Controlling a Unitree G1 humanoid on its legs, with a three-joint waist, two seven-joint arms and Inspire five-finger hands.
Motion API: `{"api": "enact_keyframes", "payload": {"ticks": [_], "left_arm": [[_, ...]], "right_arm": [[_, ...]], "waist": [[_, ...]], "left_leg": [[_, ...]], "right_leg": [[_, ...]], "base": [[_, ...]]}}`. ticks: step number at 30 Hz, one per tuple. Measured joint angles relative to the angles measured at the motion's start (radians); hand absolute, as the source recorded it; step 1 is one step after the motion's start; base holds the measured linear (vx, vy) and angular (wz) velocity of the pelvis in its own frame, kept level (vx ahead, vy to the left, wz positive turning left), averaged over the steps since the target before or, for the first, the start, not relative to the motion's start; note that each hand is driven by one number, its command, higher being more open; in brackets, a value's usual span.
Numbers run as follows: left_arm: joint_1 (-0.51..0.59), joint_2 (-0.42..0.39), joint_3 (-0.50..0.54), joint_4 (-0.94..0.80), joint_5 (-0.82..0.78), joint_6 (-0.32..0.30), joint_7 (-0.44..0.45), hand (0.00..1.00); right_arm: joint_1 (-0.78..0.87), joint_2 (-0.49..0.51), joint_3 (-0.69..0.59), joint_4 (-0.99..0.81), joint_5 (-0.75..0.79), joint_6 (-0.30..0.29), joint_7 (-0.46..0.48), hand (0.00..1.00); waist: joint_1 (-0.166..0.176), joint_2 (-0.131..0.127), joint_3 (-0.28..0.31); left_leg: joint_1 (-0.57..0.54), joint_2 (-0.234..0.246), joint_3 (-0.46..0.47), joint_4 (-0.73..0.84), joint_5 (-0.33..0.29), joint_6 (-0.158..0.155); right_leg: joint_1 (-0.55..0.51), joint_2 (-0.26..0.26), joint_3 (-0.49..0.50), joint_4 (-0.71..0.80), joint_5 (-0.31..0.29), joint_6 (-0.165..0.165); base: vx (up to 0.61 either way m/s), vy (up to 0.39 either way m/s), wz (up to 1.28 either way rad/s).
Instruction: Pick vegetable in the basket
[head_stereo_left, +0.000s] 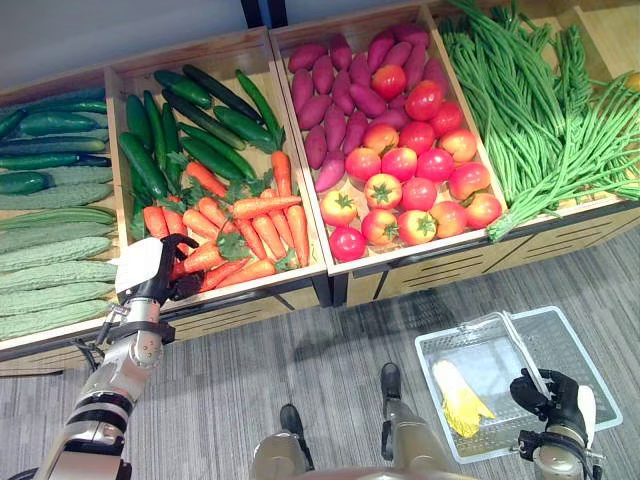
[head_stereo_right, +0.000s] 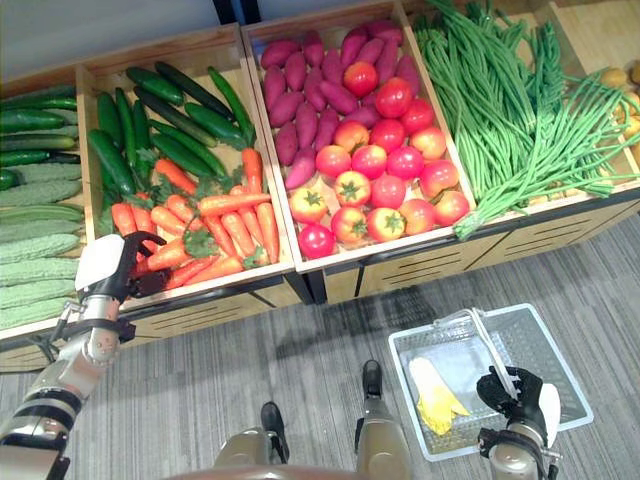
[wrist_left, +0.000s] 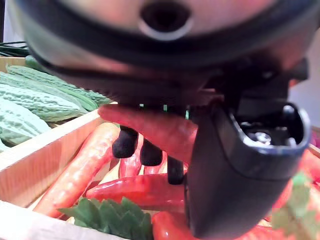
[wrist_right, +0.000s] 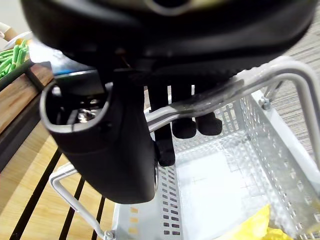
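Fingers (wrist_left: 125, 142) of the left hand (head_stereo_left: 150, 272) curl round a carrot (wrist_left: 150, 127) in its crate (head_stereo_left: 262, 290); the carrot lies across the palm, narrow end seemingly toward the robot's left. The right hand (head_stereo_left: 560, 395) clenches the handle (wrist_right: 280, 79) of the basket (head_stereo_left: 478, 362), well apart to the right

basket (head_stereo_left: 575, 345): 1 | yellow item (head_stereo_left: 458, 400) in it: 1 | tomatoes (head_stereo_left: 399, 163): 18 | carrots (head_stereo_left: 265, 205): pile, uncountable
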Motion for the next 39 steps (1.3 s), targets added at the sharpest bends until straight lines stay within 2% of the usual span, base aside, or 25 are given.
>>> {"api": "enact_keyframes", "payload": {"ticks": [8, 16, 24, 30, 39], "left_arm": [[0.0, 0.0, 0.0, 0.0, 0.001, 0.006, 0.009, 0.0], [0.0, 0.0, 0.005, 0.0, 0.001, 0.043, 0.038, 0.0], [0.0, 0.0, 0.059, -0.043, -0.009, 0.061, 0.076, 0.0], [0.0, 0.002, 0.059, -0.112, -0.009, 0.061, 0.095, 0.0], [0.0, 0.017, 0.038, -0.202, -0.007, 0.041, 0.116, 0.0]], "right_arm": [[0.0, 0.0, 0.0, -0.003, 0.0, 0.0, 0.0, 0.0], [0.0, 0.0, 0.0, -0.002, 0.0, 0.0, 0.0, 0.0], [0.004, 0.0, 0.0, -0.001, 0.0, 0.001, -0.008, 0.0], [0.006, 0.001, 0.0, 0.003, -0.001, 0.001, -0.009, 0.0], [0.033, 0.026, -0.001, 0.005, -0.003, 0.002, -0.016, 0.0]], "waist": [[-0.001, 0.0, 0.0], [-0.003, 0.001, -0.001], [-0.002, 0.009, -0.012], [0.0, 0.016, -0.046], [0.001, 0.012, -0.087]], "left_leg": [[0.002, 0.0, 0.0, 0.001, 0.0, 0.0], [0.017, -0.001, -0.005, -0.001, 0.001, 0.0], [0.037, -0.003, -0.022, -0.035, 0.026, -0.003], [0.043, -0.006, -0.026, -0.049, 0.038, -0.003], [0.06, -0.006, -0.038, -0.082, 0.062, -0.003]], "right_leg": [[0.003, -0.001, -0.001, 0.0, 0.0, 0.0], [0.02, -0.002, -0.004, -0.003, 0.001, 0.0], [0.043, -0.001, -0.026, -0.013, 0.003, -0.004], [0.049, -0.001, -0.03, -0.018, 0.01, -0.008], [0.083, 0.004, -0.048, -0.065, 0.036, -0.016]], "base": [[0.0, 0.0, 0.0], [0.0, 0.0, 0.01], [-0.03, -0.005, 0.07], [-0.05, 0.002, 0.02], [-0.07, -0.004, 0.05]]}}
